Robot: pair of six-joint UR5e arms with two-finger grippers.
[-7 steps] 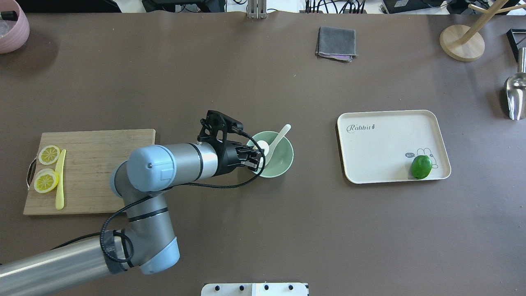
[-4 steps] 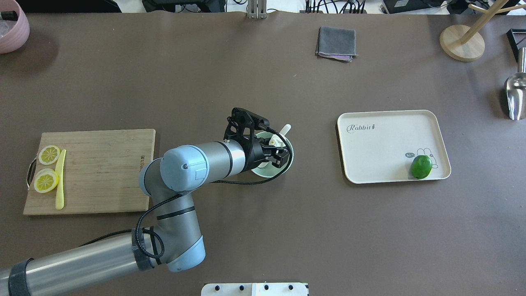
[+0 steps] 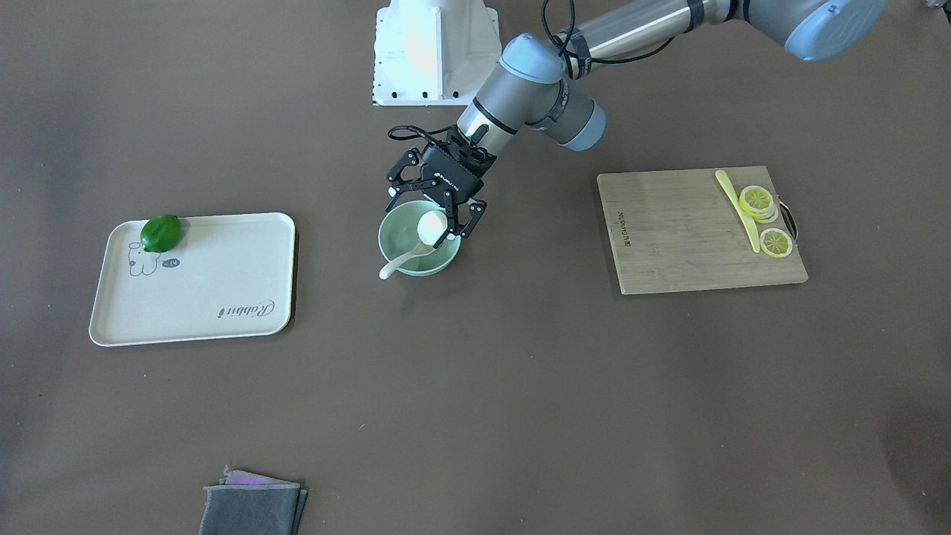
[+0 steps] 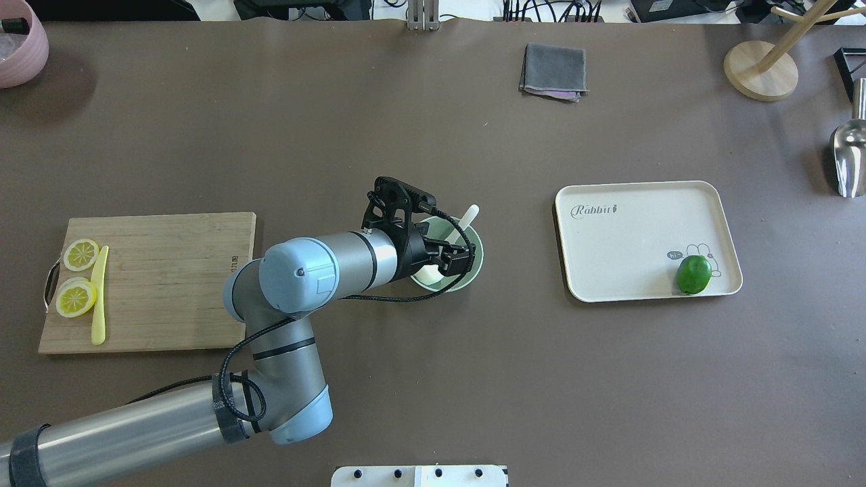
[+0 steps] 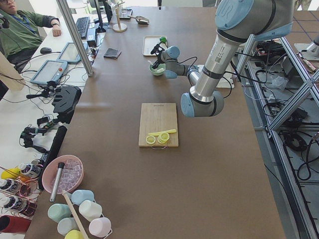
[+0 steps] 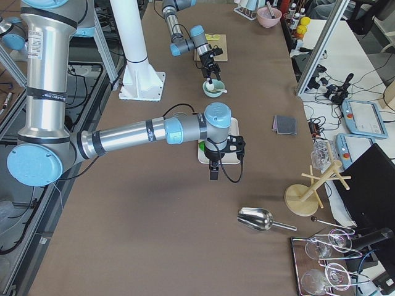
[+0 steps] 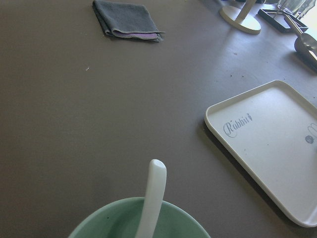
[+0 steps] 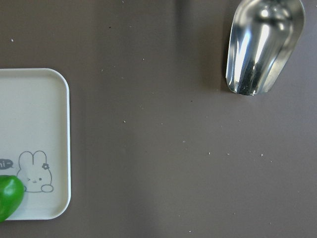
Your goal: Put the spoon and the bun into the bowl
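The mint-green bowl [image 3: 397,229] stands mid-table. The white spoon [image 3: 394,265] lies in it, its handle sticking out over the rim; it also shows in the overhead view [image 4: 471,214] and the left wrist view [image 7: 154,191]. The white bun [image 3: 431,225] lies inside the bowl, close to one finger, and shows in the overhead view [image 4: 427,274]. My left gripper [image 3: 423,215] hovers just over the bowl [image 4: 477,260], open, with its fingers spread and empty. My right gripper [image 6: 213,174] shows in the exterior right view, above the tray's near edge; I cannot tell its state.
A wooden cutting board [image 4: 169,284] with lemon slices and a yellow knife lies on the robot's left. A cream tray [image 4: 629,243] with a green lime [image 4: 693,274] lies on its right. A grey cloth [image 4: 553,71], a metal scoop [image 4: 849,159] and a wooden stand [image 4: 761,67] lie farther off.
My left gripper carried the bun rightward over the bowl, then opened. The bun now lies in the bowl. The gripper has drawn back slightly to the left.
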